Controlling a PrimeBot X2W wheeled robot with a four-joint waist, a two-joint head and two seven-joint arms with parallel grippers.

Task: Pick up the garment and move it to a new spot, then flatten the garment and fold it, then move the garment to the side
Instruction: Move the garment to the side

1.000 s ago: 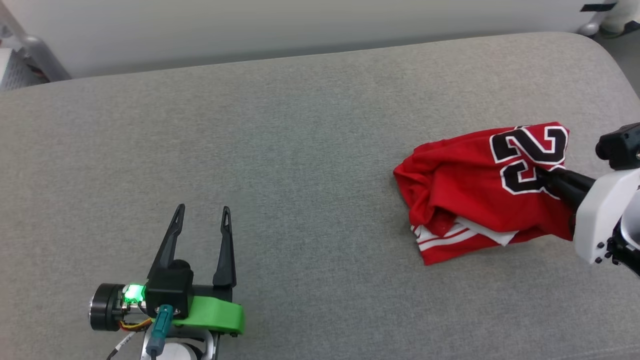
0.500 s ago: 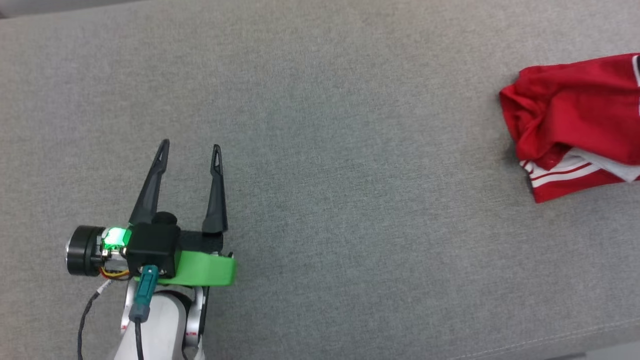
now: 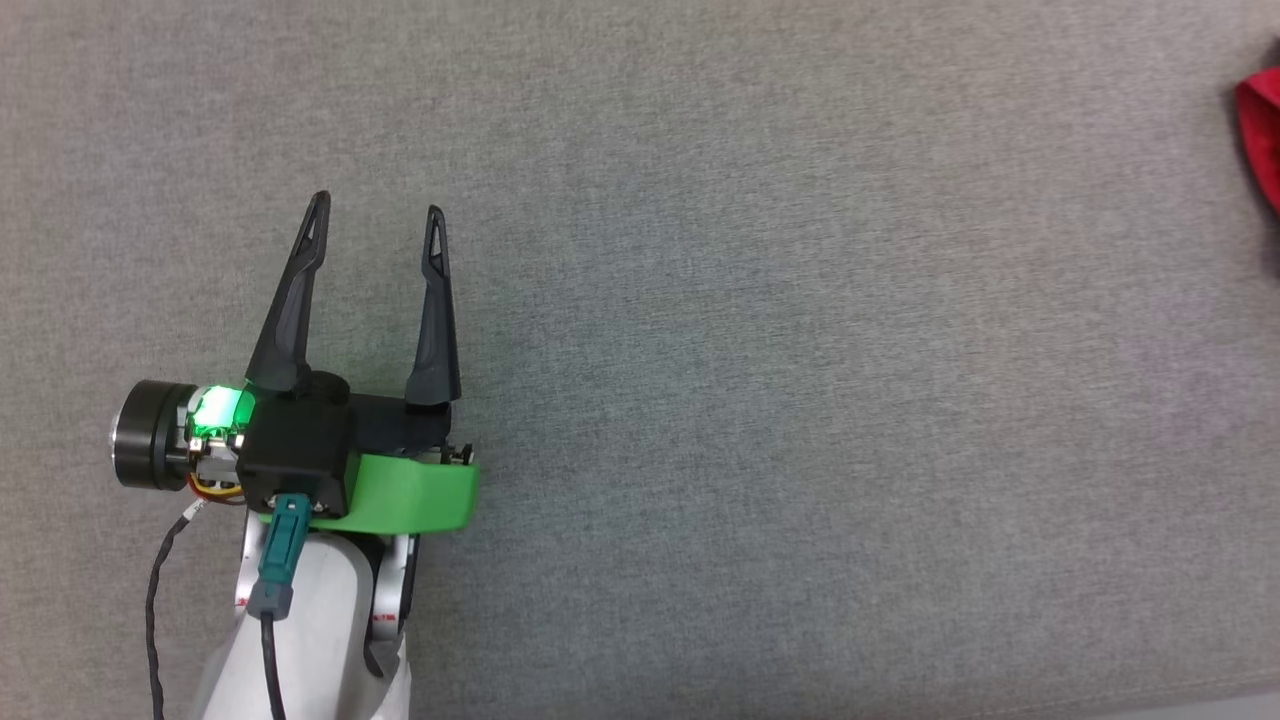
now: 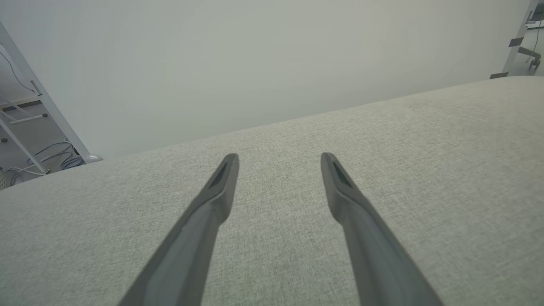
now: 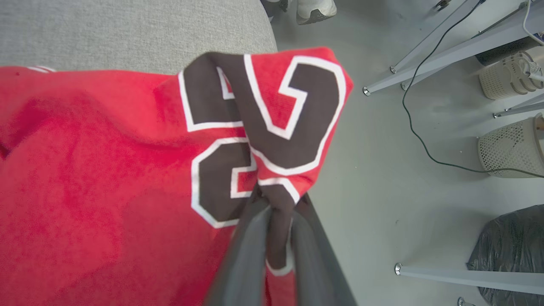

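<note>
We find the left pincer (image 3: 378,203) spread wide and empty, poised over the grey fabric counter (image 3: 760,400) toward its left part. The right pincer (image 5: 276,197) is pressed together on a fold of the garment (image 5: 97,170), pinching the cloth at the black, white-outlined numeral. The red garment lies bunched at the counter's right edge, close to a rounded corner. The pinched fold is raised, with the floor (image 5: 374,170) showing behind it.
</note>
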